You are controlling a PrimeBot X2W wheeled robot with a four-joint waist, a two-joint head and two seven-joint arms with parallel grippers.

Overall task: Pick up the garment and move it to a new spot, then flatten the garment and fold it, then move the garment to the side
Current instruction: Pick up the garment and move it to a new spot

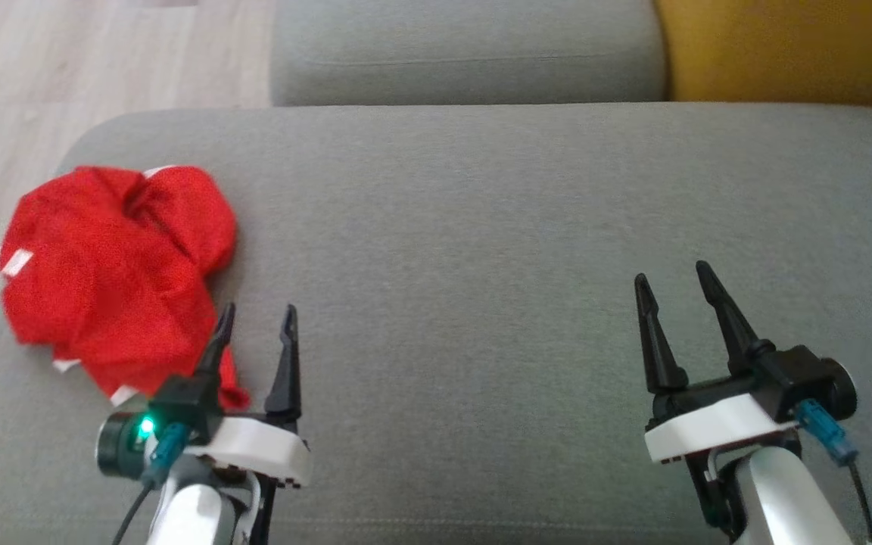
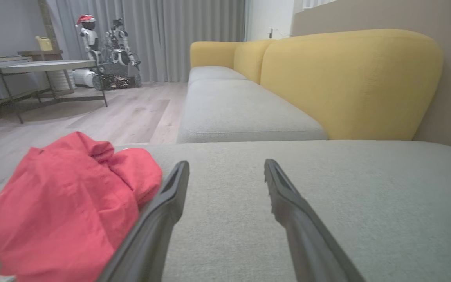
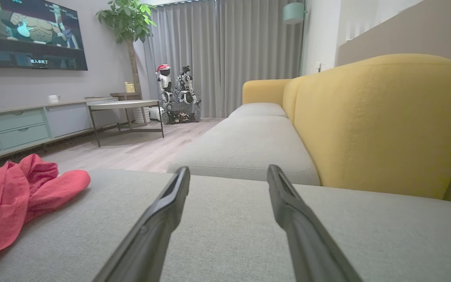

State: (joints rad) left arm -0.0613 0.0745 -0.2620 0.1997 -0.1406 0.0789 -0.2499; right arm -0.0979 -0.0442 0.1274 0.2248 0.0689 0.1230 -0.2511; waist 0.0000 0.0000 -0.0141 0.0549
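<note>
In the head view the left gripper (image 1: 259, 312) covered the lower right corner of the crumpled red garment (image 1: 110, 265); whether its finger (image 1: 216, 341) touched it could not be told. The white bits (image 1: 16, 263) on the garment were too small to identify. The 2 wrist views cut the garment off at the left edge. The television (image 3: 26, 33) was cropped at the top left corner, its caption (image 3: 38, 61) unreadable. The 2 robot figures (image 3: 165, 84) by the curtain (image 3: 225, 55) lacked detail.

grey sofa (image 3: 249, 145), yellow backrest (image 3: 378, 117), wood floor (image 3: 131, 150), curtains (image 3: 225, 55).
</note>
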